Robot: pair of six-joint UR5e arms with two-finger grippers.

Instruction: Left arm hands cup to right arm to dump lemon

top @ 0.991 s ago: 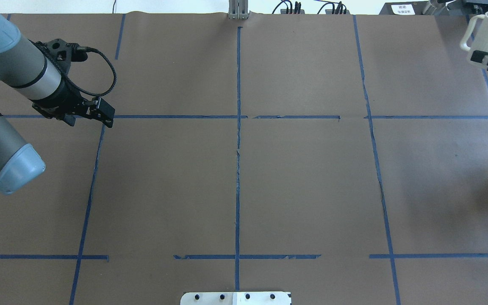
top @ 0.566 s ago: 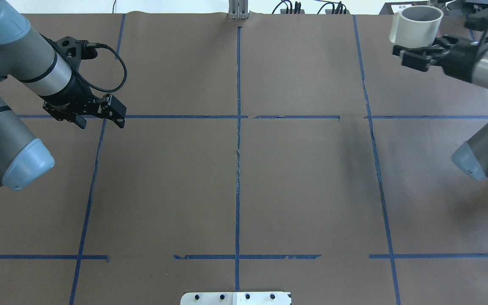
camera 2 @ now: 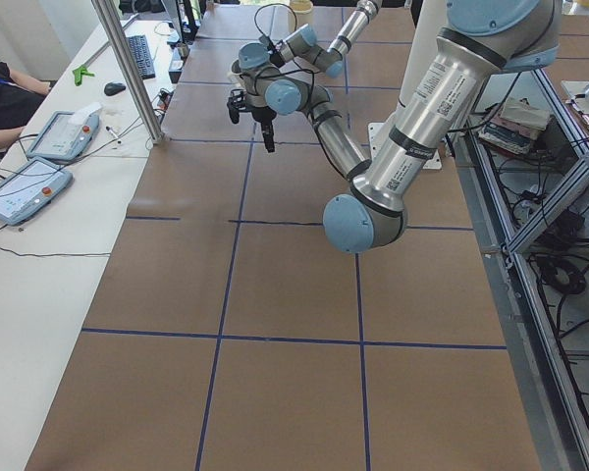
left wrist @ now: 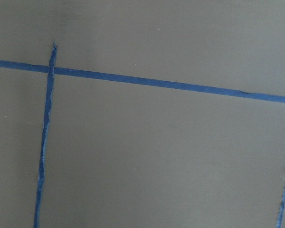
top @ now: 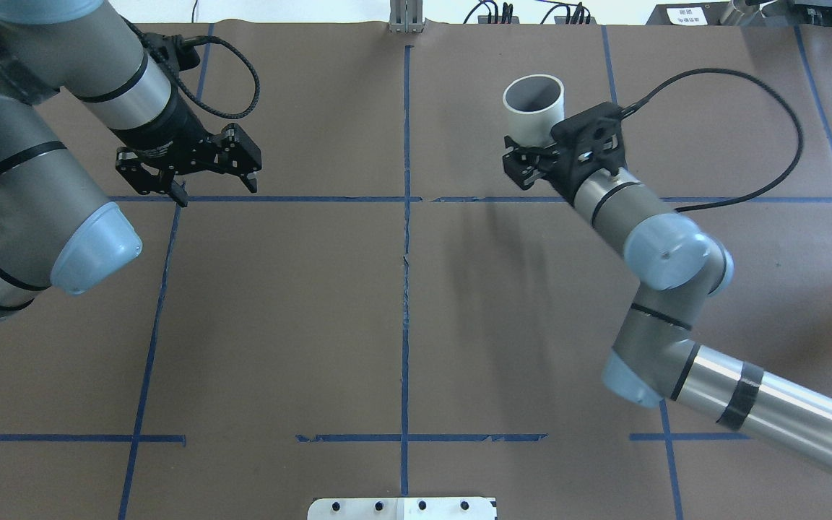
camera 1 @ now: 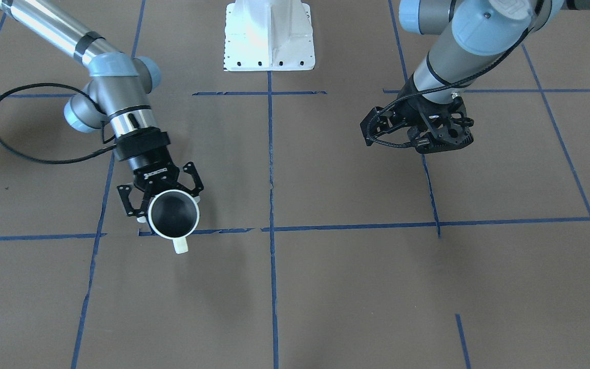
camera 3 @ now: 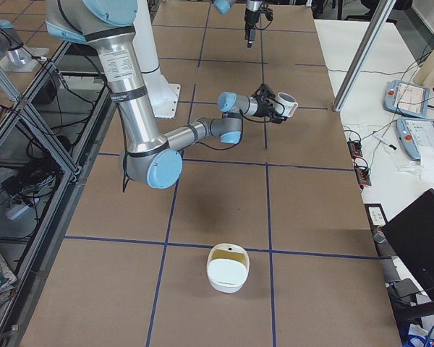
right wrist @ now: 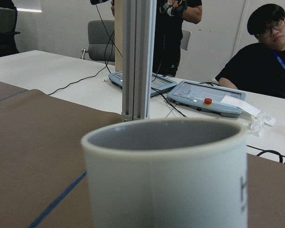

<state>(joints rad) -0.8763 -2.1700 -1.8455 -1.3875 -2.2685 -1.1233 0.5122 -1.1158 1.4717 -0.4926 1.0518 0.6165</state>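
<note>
The white cup (top: 534, 103) hangs upright above the table, right of the centre line at the far side, with my right gripper (top: 531, 141) shut on its lower body. From the front, the cup (camera 1: 174, 214) shows a dark inside and its handle points away from the robot. It fills the right wrist view, cup (right wrist: 166, 173). The lemon is out of view. My left gripper (top: 196, 180) hovers open with nothing in it over the far left tape crossing, well apart from the cup; it shows too as the left gripper (camera 1: 443, 142).
Blue tape lines grid the brown table cover (top: 401, 325). The white robot base (camera 1: 269, 36) sits at the near edge. A white bowl (camera 3: 228, 267) stands at the table's right end. An aluminium post (right wrist: 135, 57), pendants and seated people lie beyond the far edge.
The right arm has swung in from the far right edge, carrying the cup leftward toward the centre. The left gripper has shifted right and slightly farther from the robot.
</note>
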